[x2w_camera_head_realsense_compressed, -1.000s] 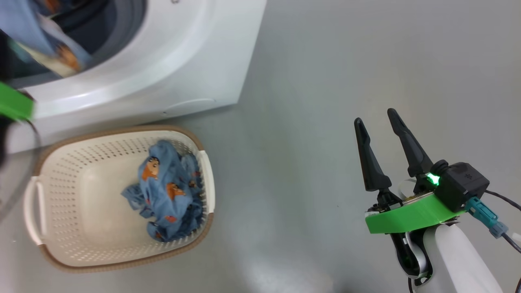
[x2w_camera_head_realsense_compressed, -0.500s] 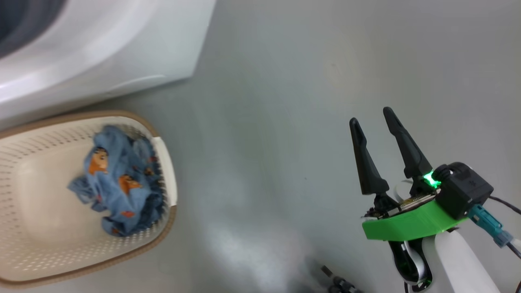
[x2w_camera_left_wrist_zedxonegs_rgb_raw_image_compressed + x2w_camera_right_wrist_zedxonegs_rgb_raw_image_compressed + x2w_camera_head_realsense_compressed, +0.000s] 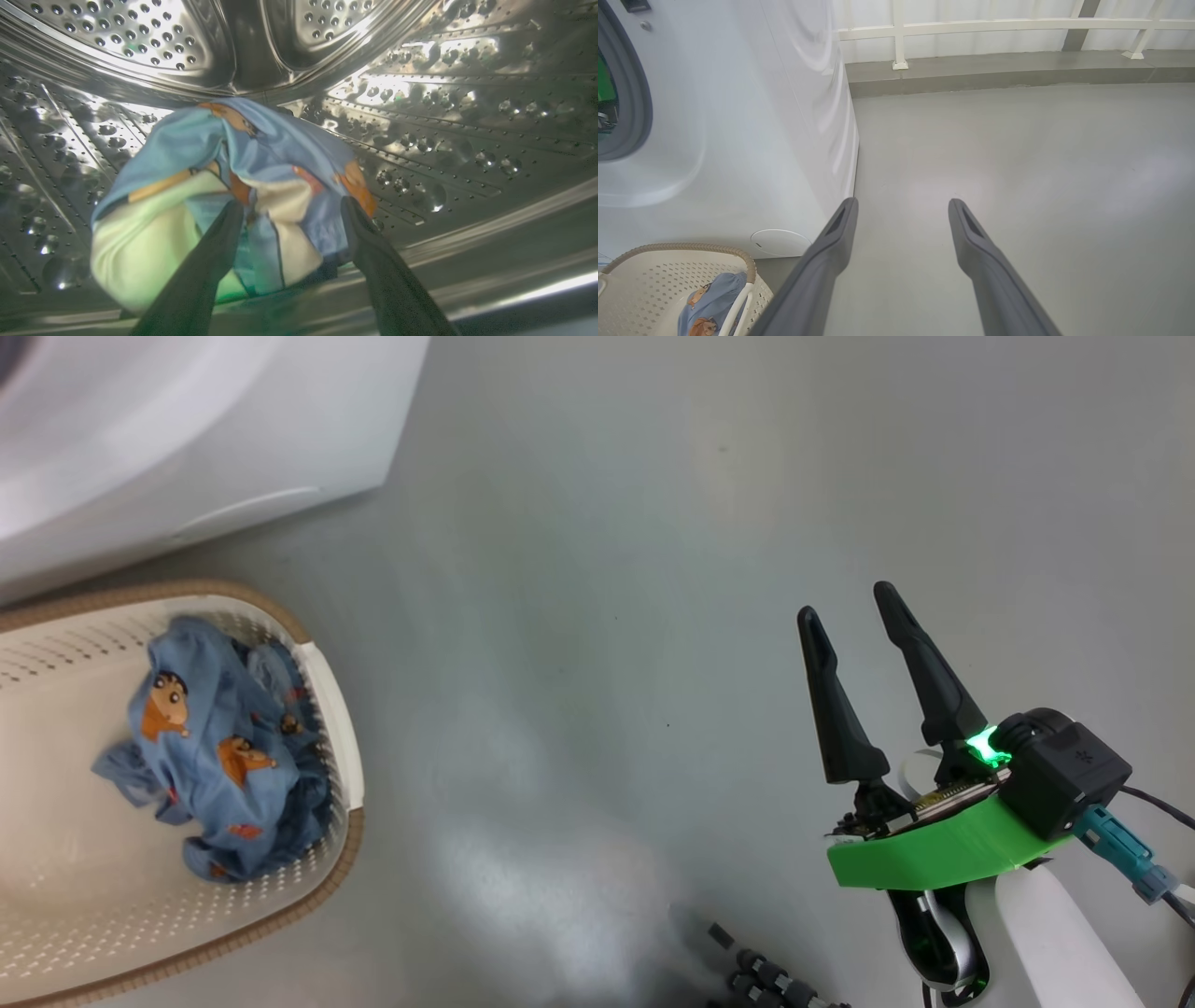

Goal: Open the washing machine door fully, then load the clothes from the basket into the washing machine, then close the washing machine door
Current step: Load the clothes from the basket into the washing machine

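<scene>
Inside the washing machine's steel perforated drum (image 3: 467, 116), my left gripper (image 3: 292, 205) stands open. A light blue garment with cream lining (image 3: 187, 154) bulges between and beyond its two fingers, low in the drum. More of the clothes (image 3: 215, 747) lie bunched in the cream basket (image 3: 347, 840) on the floor in front of the white washing machine (image 3: 187, 420). My right gripper (image 3: 845, 602) hovers open and empty over bare floor, well right of the basket. The right wrist view shows the right gripper (image 3: 902, 201), the washing machine (image 3: 761, 116), the basket (image 3: 654, 280) and the clothes (image 3: 707, 303). The washing machine door is out of view.
Grey floor (image 3: 607, 616) stretches to the right of the washer. A white railing (image 3: 994, 23) on a low kerb runs along the far side. A dark ribbed cable (image 3: 766, 980) lies at the bottom edge. A round cover (image 3: 780, 241) sits low on the washer's front.
The head camera has swung right, so washer and basket sit farther left. The drum opening, the garment hanging there and the green left wrist have left the picture. My right gripper has kept its pose.
</scene>
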### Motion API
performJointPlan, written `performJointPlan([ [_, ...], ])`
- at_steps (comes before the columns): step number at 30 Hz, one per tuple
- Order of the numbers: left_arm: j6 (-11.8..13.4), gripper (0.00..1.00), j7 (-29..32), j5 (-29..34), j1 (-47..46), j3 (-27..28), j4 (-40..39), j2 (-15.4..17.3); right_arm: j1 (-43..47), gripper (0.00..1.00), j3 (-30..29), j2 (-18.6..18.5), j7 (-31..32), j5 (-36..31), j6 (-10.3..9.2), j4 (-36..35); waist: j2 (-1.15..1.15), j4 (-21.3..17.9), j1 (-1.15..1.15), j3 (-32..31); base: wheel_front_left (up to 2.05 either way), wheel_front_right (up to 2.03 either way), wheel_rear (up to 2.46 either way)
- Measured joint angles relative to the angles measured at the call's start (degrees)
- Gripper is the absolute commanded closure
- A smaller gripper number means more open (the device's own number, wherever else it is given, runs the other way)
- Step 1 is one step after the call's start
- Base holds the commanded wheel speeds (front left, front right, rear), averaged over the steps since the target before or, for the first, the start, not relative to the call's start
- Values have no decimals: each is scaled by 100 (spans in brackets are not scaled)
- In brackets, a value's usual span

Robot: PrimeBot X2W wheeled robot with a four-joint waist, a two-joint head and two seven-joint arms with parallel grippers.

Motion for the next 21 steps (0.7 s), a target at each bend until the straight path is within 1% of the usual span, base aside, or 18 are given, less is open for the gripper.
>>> performJointPlan([
  [3,-1,0,235,-2,-5,-21,115,-107,-2,0,0,1,0,-1,0,41,0,27,0,-91,0,0,0],
  [7,-3,0,163,-79,1,-3,152,-203,-8,0,-15,1,0,-2,0,107,0,76,0,-212,0,0,0],
  [9,-8,0,-24,-134,29,23,153,-270,-9,0,-25,0,0,-8,0,121,0,112,-1,-270,0,0,0],
  [15,-53,0,-1072,-205,483,77,-4,-359,-19,0,-56,0,0,-47,0,186,0,247,-1,-475,0,0,0],
  [18,-66,0,-1351,-298,844,98,-102,-466,-21,0,-63,-1,0,-73,0,227,0,322,-1,-610,0,0,0],
  [21,-101,0,-1486,-416,1181,129,-283,-487,-24,0,-77,-2,0,-171,0,274,0,402,-2,-763,0,0,0],
])
